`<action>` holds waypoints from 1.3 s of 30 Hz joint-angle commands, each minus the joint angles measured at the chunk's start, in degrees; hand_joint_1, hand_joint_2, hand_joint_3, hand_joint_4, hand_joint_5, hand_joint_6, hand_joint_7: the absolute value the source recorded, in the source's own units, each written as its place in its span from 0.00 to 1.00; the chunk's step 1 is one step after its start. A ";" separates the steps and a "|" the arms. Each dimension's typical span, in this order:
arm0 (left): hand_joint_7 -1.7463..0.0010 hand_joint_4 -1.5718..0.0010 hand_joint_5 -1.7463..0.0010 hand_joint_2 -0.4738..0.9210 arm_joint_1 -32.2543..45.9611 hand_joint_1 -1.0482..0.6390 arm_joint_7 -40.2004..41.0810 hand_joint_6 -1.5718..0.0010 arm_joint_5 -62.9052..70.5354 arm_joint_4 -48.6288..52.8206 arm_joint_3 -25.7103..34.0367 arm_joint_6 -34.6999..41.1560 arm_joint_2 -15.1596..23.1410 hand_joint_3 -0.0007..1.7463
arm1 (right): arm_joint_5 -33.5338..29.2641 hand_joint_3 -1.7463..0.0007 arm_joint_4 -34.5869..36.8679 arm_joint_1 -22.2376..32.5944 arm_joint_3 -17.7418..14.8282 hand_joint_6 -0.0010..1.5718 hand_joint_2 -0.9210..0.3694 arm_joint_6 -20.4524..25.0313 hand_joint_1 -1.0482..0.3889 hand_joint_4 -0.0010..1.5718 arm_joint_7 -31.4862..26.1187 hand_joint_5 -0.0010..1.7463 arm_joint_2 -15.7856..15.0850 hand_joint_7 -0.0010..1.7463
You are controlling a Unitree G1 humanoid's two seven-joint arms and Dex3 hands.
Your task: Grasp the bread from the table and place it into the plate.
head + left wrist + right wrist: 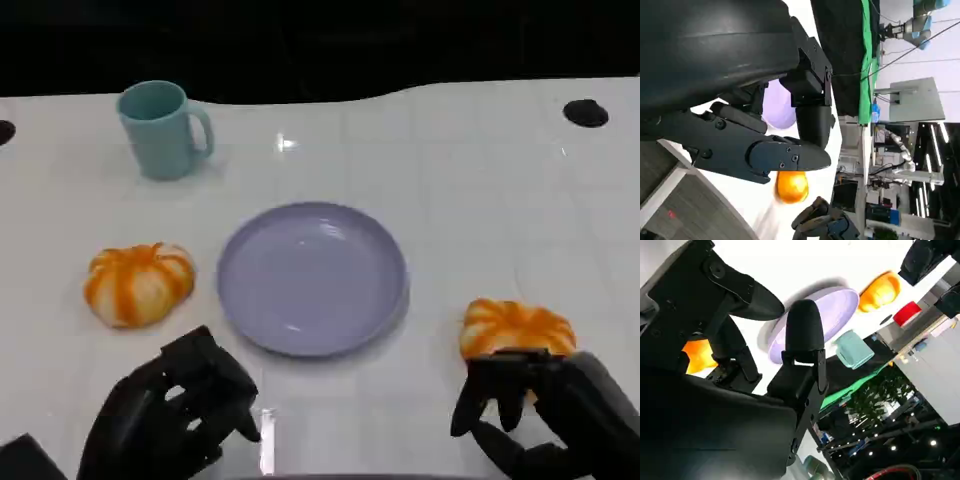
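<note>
Right hand [545, 415] released, fingers curved at the near edge of the right bread [517, 328]; left hand [175, 415] released; lavender plate [312, 278] bare.

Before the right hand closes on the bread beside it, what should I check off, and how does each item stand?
1. Plate bare and ready to take bread: ok.
2. Right hand at the right bread, fingers over its near edge: ok.
3. Right hand has a firm hold on that bread: cannot tell.
4. Left hand away from the left bread and holding nothing: ok.
5. Mug away from the path to the plate: ok.
</note>
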 commanded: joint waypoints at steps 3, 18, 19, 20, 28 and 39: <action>0.17 0.60 0.00 1.00 -0.04 0.28 0.06 0.62 -0.38 -0.34 0.44 0.28 0.53 0.17 | 0.62 0.20 0.29 -0.09 -0.28 0.57 0.56 -0.26 0.67 0.58 0.03 0.93 -1.19 0.69; 0.17 0.60 0.00 1.00 -0.06 0.28 0.07 0.62 -0.33 -0.34 0.45 0.31 0.48 0.18 | 0.68 0.23 -0.18 0.06 -0.27 0.56 0.54 0.22 0.66 0.56 0.45 0.96 -1.12 0.69; 0.17 0.60 0.00 1.00 -0.07 0.28 0.06 0.62 -0.35 -0.33 0.46 0.31 0.48 0.18 | 0.69 0.23 -0.14 0.05 -0.27 0.56 0.54 0.24 0.66 0.56 0.44 0.96 -1.11 0.69; 0.17 0.61 0.00 1.00 -0.10 0.28 -0.01 0.62 -0.34 -0.27 0.46 0.24 0.52 0.18 | 0.84 0.23 -0.22 0.08 -0.26 0.56 0.54 0.39 0.66 0.56 0.60 0.96 -1.08 0.69; 0.17 0.61 0.00 1.00 -0.07 0.28 0.01 0.62 -0.20 -0.09 0.56 -0.06 0.58 0.18 | 0.43 0.32 -1.77 0.34 -0.55 0.58 0.49 1.68 0.67 0.56 1.20 0.87 -1.48 0.53; 0.18 0.61 0.00 1.00 -0.17 0.28 -0.24 0.62 -0.67 0.12 1.06 0.51 0.97 0.18 | -4.90 0.82 -18.24 2.82 -2.84 0.54 0.15 16.86 0.53 0.45 8.19 0.45 -4.83 0.08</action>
